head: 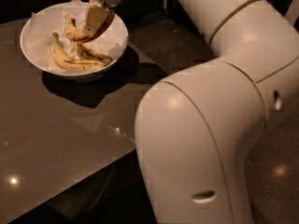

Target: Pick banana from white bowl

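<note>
The white bowl (29, 45), lined with crumpled white paper, stands at the far left of the dark table. My gripper (96, 26) hangs over the bowl's right half, shut on the banana (76, 34). The banana is yellow and speckled, with a dark brown end by the fingers (95, 16). It hangs a little above the other fruit, stem to the left. Two paler bananas (70, 62) with dark streaks lie in the bowl below it.
The glossy dark table (60, 134) runs toward the front left, with its edge near the robot's body. My large white arm (210, 125) fills the right half of the view. Dark floor (275, 181) lies at the right.
</note>
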`<action>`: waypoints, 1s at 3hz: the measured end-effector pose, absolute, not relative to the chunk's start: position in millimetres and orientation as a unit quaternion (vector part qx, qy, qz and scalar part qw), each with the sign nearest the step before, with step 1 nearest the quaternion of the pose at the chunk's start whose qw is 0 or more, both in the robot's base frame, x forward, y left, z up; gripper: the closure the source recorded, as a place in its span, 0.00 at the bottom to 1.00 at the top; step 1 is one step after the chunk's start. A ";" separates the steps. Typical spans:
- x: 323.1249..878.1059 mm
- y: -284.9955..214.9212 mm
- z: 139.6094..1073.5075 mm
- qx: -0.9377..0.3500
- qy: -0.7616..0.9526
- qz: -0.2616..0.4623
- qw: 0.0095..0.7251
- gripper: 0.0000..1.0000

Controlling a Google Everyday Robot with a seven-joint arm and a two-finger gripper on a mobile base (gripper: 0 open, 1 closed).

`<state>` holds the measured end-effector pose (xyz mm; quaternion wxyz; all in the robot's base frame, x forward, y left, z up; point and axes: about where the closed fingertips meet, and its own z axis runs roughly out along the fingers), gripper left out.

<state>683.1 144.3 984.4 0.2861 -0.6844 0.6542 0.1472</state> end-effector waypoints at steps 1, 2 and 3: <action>657.1 144.4 1001.9 -0.688 0.634 0.167 0.311 1.00; 653.4 147.3 993.8 -0.690 0.635 0.171 0.303 1.00; 653.5 147.3 993.8 -0.690 0.635 0.171 0.303 1.00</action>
